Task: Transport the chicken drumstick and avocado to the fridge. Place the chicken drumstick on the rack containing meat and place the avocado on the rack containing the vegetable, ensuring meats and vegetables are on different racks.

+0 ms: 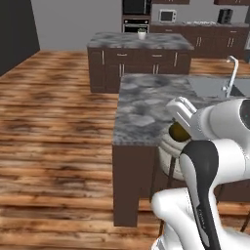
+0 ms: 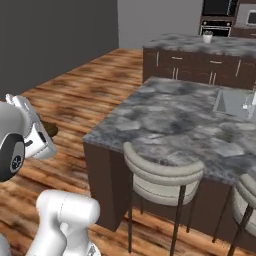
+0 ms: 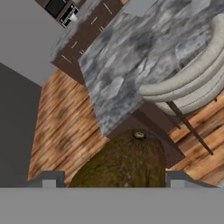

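Observation:
My gripper (image 3: 113,180) is shut on the avocado (image 3: 124,162), an olive-brown egg-shaped fruit whose stem end points away from the hand. In the left base view the avocado (image 1: 178,132) peeks out yellowish below the white hand, just off the near edge of the marble counter. From the right base camera, a dark sliver of the avocado (image 2: 50,131) sticks out of the hand at the far left, over the wood floor. The chicken drumstick and the fridge are out of view.
A grey marble island counter (image 1: 146,107) with a sink (image 1: 215,88) stands ahead. Beige stools (image 2: 160,172) are tucked under its near edge. A second island (image 1: 139,41) with a small plant in a white pot (image 1: 141,34) lies behind. Open wood floor (image 1: 53,122) stretches to the left.

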Controlling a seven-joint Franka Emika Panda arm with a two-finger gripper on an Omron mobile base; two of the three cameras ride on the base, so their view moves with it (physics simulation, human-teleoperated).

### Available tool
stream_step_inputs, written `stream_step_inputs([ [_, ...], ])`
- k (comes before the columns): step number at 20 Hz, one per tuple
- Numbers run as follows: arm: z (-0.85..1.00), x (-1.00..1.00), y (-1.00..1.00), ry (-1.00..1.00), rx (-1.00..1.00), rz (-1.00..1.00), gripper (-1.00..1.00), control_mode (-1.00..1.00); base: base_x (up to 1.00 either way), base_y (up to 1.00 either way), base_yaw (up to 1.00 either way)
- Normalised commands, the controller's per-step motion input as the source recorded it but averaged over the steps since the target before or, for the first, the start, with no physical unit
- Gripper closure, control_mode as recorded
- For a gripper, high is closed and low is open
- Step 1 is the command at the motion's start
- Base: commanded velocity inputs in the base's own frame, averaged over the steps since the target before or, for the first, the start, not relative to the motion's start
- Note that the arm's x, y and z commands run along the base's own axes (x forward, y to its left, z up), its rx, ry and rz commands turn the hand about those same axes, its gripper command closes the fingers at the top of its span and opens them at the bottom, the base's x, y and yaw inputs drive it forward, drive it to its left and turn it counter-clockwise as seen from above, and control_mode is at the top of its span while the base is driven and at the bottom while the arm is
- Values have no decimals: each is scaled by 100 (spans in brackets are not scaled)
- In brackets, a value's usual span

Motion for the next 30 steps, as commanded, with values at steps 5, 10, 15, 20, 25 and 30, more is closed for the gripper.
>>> stream_step_inputs([
  [5,0,0,0,0,0,0,100,100,70,100,0],
  [10,0,0,0,0,0,0,100,100,74,100,-1],
  [15,0,0,0,0,0,0,100,100,92,100,-14],
  [20,0,0,0,0,0,0,100,100,100,100,-26],
  [25,0,0,0,0,0,0,100,100,100,100,-31],
  [30,0,0,0,0,0,0,100,100,100,99,-41],
])
